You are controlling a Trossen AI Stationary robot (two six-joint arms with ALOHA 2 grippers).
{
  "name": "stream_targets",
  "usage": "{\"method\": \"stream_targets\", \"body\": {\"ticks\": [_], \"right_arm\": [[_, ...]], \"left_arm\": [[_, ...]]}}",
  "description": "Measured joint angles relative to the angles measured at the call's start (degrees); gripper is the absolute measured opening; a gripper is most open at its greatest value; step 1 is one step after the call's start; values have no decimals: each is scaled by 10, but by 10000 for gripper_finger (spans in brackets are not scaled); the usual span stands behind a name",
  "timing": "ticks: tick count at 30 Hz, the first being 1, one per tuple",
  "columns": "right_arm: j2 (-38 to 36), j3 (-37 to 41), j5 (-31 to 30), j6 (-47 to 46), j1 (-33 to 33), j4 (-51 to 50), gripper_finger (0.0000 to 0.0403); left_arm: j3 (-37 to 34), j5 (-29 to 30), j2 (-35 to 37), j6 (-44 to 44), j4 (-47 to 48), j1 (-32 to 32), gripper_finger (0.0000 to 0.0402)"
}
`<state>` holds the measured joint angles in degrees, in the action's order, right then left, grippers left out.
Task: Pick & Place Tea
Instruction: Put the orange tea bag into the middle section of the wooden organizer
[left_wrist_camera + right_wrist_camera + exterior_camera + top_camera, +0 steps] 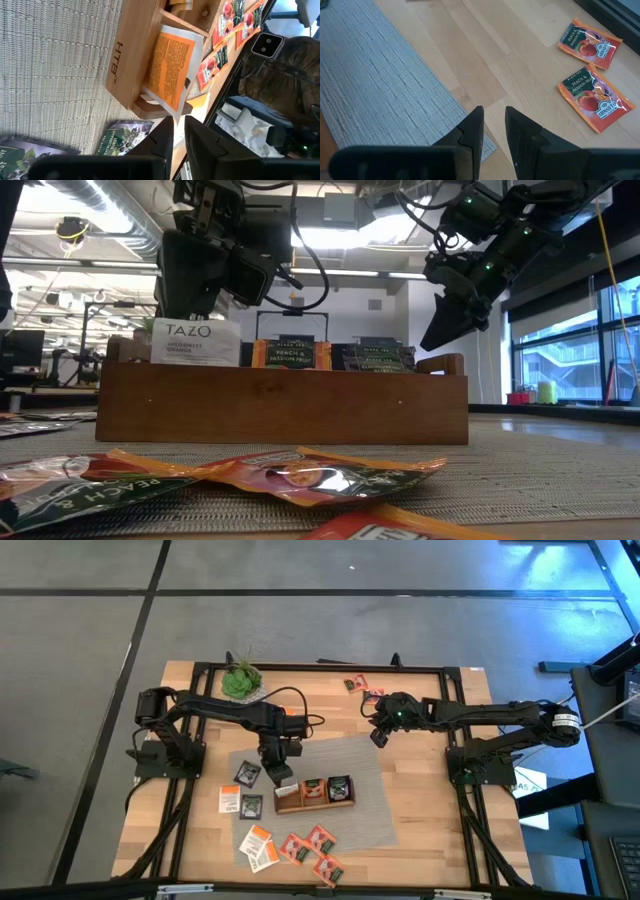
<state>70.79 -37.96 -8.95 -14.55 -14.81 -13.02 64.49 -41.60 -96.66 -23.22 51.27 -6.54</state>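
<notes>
L gripper (pixel 283 776) over left end of long brown wooden three-compartment tray (pixel 314 804) on grey woven mat (pixel 365 755); fingers (pixel 161 142) slightly apart, nothing held. White-and-orange square sachet (pixel 171 66) stands in end compartment, prob. just clear of tips. R gripper (pixel 379 735) above bare tabletop (pixel 420 790) by mat's far corner; fingers narrowly apart, empty. Two red-orange sachets (pixel 594 97) nearby; more loose near front edge.

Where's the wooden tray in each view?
High: tray at mat centre, just below the left gripper.
Low: fills the middle, sachets standing in it.
Left wrist: upper middle, a white-and-orange sachet in its end compartment.
Right wrist: just a sliver at the lower left edge.
Shared landmark: the woven mat.
</notes>
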Motion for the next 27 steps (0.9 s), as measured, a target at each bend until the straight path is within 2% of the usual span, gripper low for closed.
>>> {"method": "stream_targets", "body": {"ticks": [5, 12, 14, 18, 20, 24, 27], "right_arm": [[0, 0, 0, 0, 0, 0, 83], [0, 0, 0, 0, 0, 0, 83], [0, 0, 0, 0, 0, 0, 83], [0, 0, 0, 12, 0, 0, 83], [0, 0, 0, 27, 0, 4, 83], [0, 0, -1, 42, 0, 11, 83], [0, 0, -16, 7, -1, 14, 83]], "left_arm": [[0, -5, 7, 2, 4, -16, 60], [0, 11, 54, 37, 2, -71, 58], [0, 56, 66, 56, -3, -82, 57], [0, 217, 81, 94, -13, -97, 59], [-3, 267, 81, 102, -41, -104, 61], [-22, 267, 76, 129, -134, -119, 64], [-48, 265, 75, 144, -212, -121, 64]]}}
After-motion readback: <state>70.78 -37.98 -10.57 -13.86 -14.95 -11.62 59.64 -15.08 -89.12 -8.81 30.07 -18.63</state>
